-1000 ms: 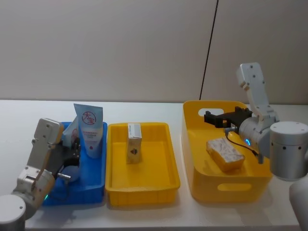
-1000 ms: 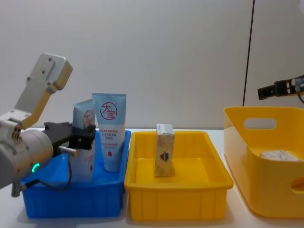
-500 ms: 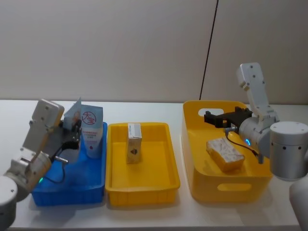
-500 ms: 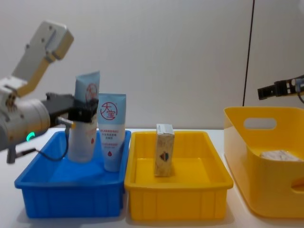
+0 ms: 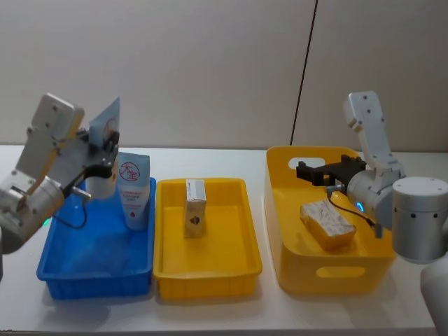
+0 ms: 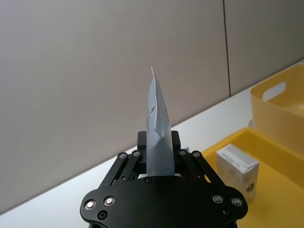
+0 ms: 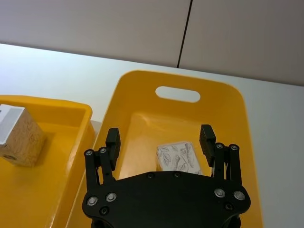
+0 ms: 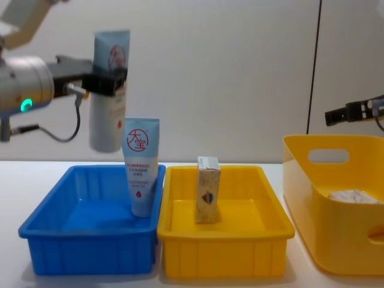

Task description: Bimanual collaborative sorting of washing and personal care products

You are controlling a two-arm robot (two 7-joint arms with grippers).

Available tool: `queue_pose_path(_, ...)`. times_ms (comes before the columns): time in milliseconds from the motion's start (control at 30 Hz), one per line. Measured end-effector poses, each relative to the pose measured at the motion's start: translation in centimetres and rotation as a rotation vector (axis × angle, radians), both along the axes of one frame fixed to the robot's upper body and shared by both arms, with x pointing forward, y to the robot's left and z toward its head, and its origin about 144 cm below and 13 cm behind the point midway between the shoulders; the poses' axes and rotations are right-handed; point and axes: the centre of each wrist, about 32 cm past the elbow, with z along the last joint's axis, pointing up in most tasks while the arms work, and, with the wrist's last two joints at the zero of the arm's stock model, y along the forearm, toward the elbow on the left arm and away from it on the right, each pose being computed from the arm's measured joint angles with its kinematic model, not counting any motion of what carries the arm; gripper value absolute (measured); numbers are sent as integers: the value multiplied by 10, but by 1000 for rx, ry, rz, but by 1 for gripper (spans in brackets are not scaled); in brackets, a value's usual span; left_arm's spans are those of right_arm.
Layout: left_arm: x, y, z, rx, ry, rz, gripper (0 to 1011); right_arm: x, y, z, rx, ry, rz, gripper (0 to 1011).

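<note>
My left gripper [image 8: 111,81] is shut on a light blue squeeze tube [image 8: 108,96] with a red round logo and holds it upright in the air above the blue tray [image 8: 90,251]. The left wrist view has the tube [image 6: 158,135] edge-on between the fingers. A second tube [image 8: 141,174] stands in the blue tray's right end. A small cream box [image 8: 207,189] stands upright in the yellow tray [image 8: 222,259]. My right gripper [image 7: 160,137] hovers open over the yellow bin [image 7: 142,90], with nothing between its fingers.
A pale wrapped pack [image 5: 327,224] lies inside the tall yellow bin [image 5: 329,276] at the right. The three containers sit side by side on the white table, close to a plain wall. A dark seam [image 5: 304,70] runs down the wall behind the bin.
My left gripper has risen with the tube, from low inside the blue tray to well above it. The second tube, the box and the right arm have not moved.
</note>
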Motion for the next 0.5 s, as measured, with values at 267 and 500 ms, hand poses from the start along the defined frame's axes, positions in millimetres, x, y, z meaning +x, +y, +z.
queue_pose_path(267, 1, -4, 29, -26, -49, -83, 235, 2, 0, -1, -17, -52, 53, 1002)
queue_pose_path(500, 4, -13, 49, -53, -86, -167, 235, 3, 0, 0, -29, -105, 129, 1002)
